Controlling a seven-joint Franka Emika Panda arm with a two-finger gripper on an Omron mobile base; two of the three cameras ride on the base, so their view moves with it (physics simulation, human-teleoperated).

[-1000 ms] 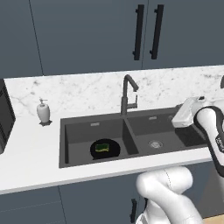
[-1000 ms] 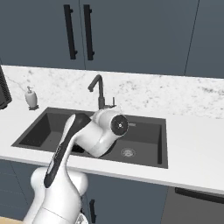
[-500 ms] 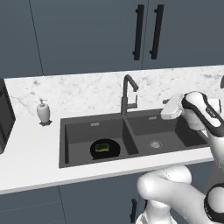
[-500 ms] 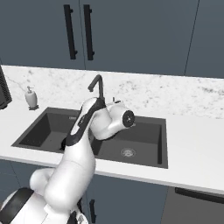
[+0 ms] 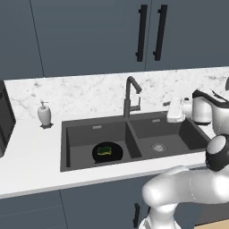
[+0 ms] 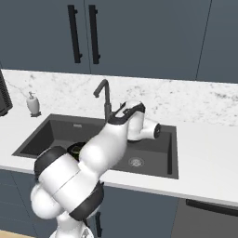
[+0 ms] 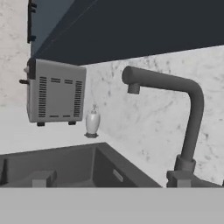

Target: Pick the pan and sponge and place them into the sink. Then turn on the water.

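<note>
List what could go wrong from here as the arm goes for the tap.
1. The open gripper hangs beside the faucet; a poor approach could knock the spout rather than catch the lever.
2. The hand view cuts the faucet off at its base, so aiming there is uncertain.
3. Water would flow into whichever basin of the sink the spout faces, perhaps missing the pan and sponge.

Dark grey double-basin sink (image 5: 71, 143): matt, smooth, set in plain white counter (image 5: 31, 156) with a flat sheen. Tall dark metal faucet (image 7: 188, 118) looks satin and smooth; round black pan (image 5: 117, 154) matt, yellow-green sponge (image 5: 105, 150) dull. White soap dispenser bottle (image 5: 44, 114) slightly glossy.
</note>
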